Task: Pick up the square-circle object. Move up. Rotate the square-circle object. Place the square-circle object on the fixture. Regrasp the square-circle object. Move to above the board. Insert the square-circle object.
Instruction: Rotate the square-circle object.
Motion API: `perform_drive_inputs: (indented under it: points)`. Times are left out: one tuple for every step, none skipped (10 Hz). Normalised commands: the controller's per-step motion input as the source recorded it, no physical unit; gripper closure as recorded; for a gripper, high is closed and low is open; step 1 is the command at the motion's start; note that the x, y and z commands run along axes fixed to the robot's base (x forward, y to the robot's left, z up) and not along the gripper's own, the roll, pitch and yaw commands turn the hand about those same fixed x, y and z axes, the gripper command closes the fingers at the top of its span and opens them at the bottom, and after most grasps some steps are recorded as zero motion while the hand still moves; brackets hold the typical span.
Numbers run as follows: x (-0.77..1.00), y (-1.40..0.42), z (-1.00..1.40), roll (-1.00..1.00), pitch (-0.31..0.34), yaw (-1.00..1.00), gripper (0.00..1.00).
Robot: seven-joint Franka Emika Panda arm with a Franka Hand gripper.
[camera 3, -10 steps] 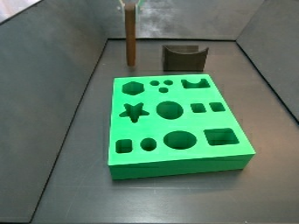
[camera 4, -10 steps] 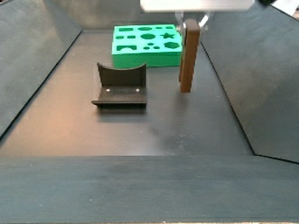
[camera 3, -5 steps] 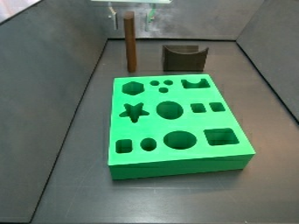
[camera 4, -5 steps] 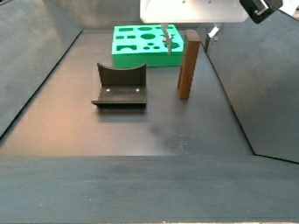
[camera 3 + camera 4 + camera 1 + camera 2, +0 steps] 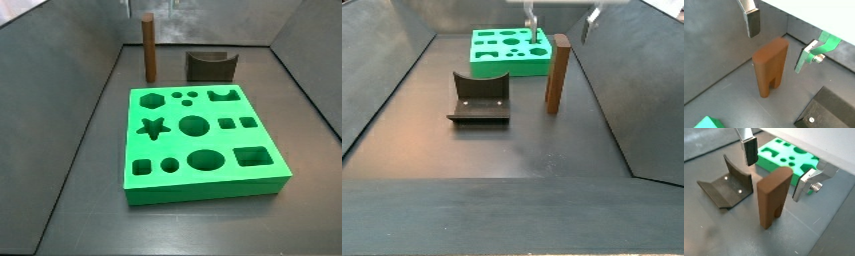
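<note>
Gripper hangs spread above the upright square-circle object, not touching.

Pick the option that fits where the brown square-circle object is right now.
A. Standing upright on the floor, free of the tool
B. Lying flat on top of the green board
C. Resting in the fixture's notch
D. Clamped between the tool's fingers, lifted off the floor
A: the square-circle object stands upright on the floor beside the fixture, and in both wrist views the tool sits above it, fingers spread clear of its sides.
</note>
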Motion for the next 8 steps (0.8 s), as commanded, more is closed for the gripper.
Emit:
perform_drive_inputs:
  points:
    - [0.00,0.01,0.45,0.07,0.057,0.00,0.00]
    - [0.01,0.01,0.27,0.08,0.073,0.01,0.00]
    - [0.00,0.08,0.00,0.01,0.014,-1.00,0.00]
    - [0.02,0.07,-0.08,0.01,0.012,-1.00,0.00]
    - [0.03,0.06,-0.06,0.01,0.010,-1.00,0.00]
    - [0.03,0.05,-0.04,0.01,0.009,-1.00,0.00]
    - [0.03,0.03,-0.04,0.01,0.009,-1.00,0.00]
    - [0.03,0.03,-0.04,0.01,0.010,-1.00,0.00]
